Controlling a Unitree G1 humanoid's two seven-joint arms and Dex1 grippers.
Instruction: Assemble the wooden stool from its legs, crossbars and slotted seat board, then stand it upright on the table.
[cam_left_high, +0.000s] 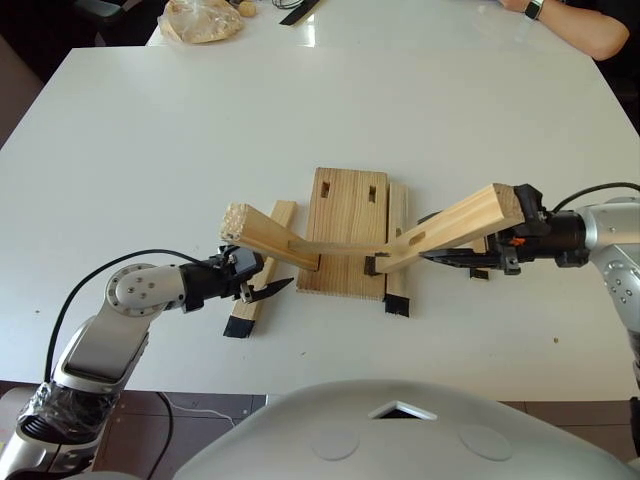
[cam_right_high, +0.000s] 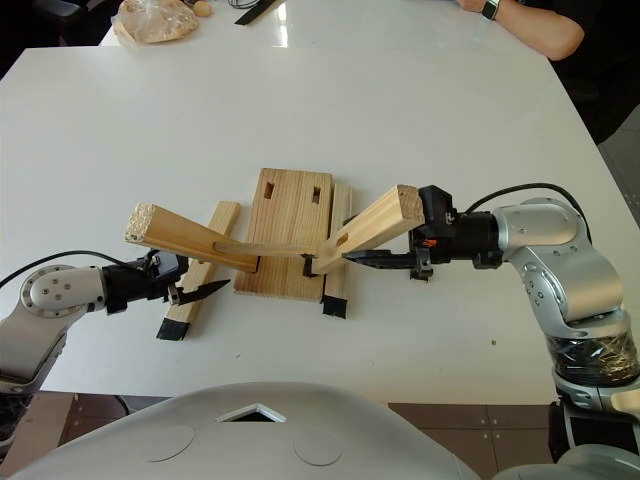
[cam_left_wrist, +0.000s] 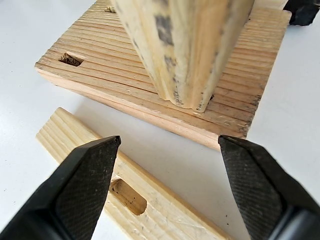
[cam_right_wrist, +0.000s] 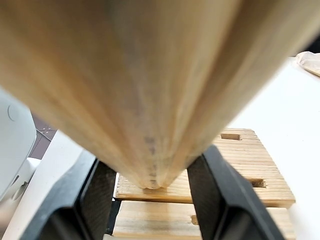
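In the head views the slotted seat board is seen lying flat at the middle of the white table. Two pale wooden legs are tilted up over it in a shallow V and are joined low down by a thin crossbar. The right-hand leg is clamped between the black fingers of the right gripper. The right wrist view adds that the fingers press on both sides of the leg's raised upper end, well above the board.

The left-hand leg is not held. The left gripper is spread wide, and the left wrist view makes plain that nothing lies between its cross-hatched pads. Beneath it a loose leg lies flat just beside the board, with an oblong mortise cut in its face. A second loose leg, black-capped at its foot, is laid along the board's right edge. The board's surface is coarse and ridged along the grain, and its slots are rectangular.
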